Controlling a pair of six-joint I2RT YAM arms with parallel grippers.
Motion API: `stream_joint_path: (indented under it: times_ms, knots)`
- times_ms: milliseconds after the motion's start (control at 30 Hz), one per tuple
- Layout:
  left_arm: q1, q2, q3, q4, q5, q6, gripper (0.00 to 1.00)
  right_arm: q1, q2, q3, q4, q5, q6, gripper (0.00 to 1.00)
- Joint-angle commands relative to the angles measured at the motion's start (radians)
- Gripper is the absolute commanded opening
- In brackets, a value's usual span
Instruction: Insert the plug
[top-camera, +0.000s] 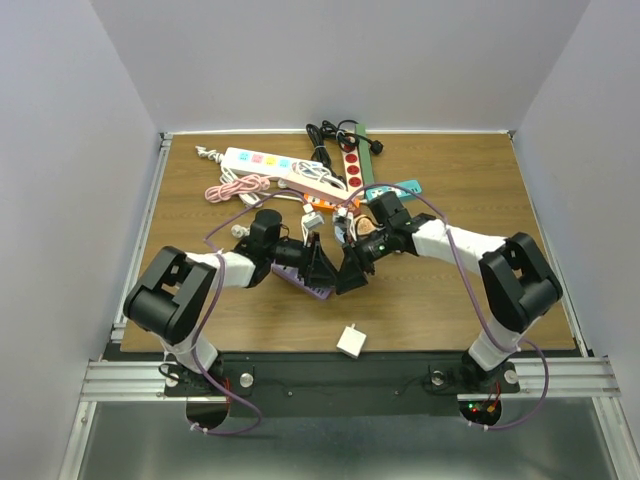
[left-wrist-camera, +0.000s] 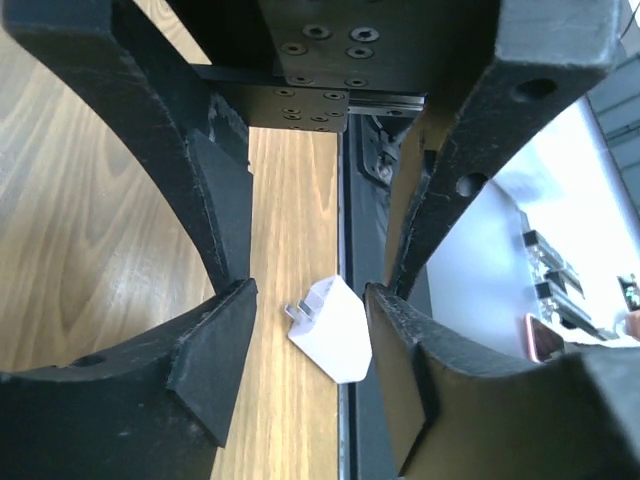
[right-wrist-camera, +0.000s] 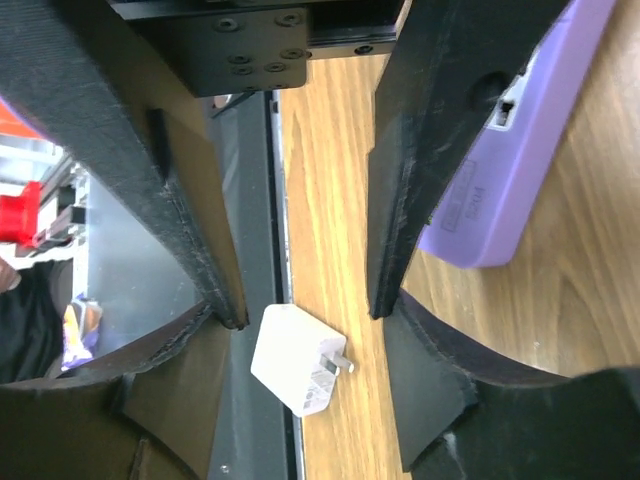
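At the near table (top-camera: 450, 310) edge, the plug (top-camera: 351, 341) lies prongs inward.

table (top-camera: 470, 200) wood-grain, satin sheen. plug (right-wrist-camera: 290, 355) smooth white plastic, slightly glossy, shiny metal prongs. power strip (right-wrist-camera: 520, 150) smooth purple plastic. fingers (left-wrist-camera: 205, 365) matt black, rough grainy texture, kinda scuffed.

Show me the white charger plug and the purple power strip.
white charger plug (right-wrist-camera: 290, 362), right wrist view, middle of its body.
purple power strip (right-wrist-camera: 520, 170), right wrist view, its broad face.
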Motion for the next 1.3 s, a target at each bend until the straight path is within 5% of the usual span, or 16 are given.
stream_joint_path:
  times_ms: [0, 200, 333, 500, 633, 833, 1267]
  knots:
    - [-0.041, -0.097, 0.009, 0.111, -0.195, -0.027, 0.75, -0.014, -0.097, -0.048, 0.026, 0.349, 0.047, 0.06]
    - [-0.177, -0.255, -0.035, -0.107, -0.609, 0.116, 0.77, -0.014, -0.286, -0.128, 0.025, 0.579, 0.222, 0.36]
    - [-0.314, -0.310, -0.059, -0.251, -0.867, 0.093, 0.81, -0.020, -0.393, -0.131, 0.025, 0.943, 0.337, 0.74]
    - [-0.531, -0.367, -0.070, -0.369, -1.197, 0.013, 0.93, -0.021, -0.452, -0.103, 0.057, 1.153, 0.418, 0.91]
    - [-0.630, -0.347, -0.068, -0.430, -1.286, -0.056, 0.98, -0.026, -0.485, -0.138, 0.104, 1.181, 0.457, 1.00]
    - [-0.729, -0.243, 0.010, -0.567, -1.439, -0.143, 0.99, -0.027, -0.579, -0.206, 0.132, 1.158, 0.521, 1.00]
    - [-0.786, -0.137, 0.107, -0.638, -1.377, -0.139, 0.99, -0.027, -0.644, -0.275, 0.133, 1.132, 0.552, 1.00]
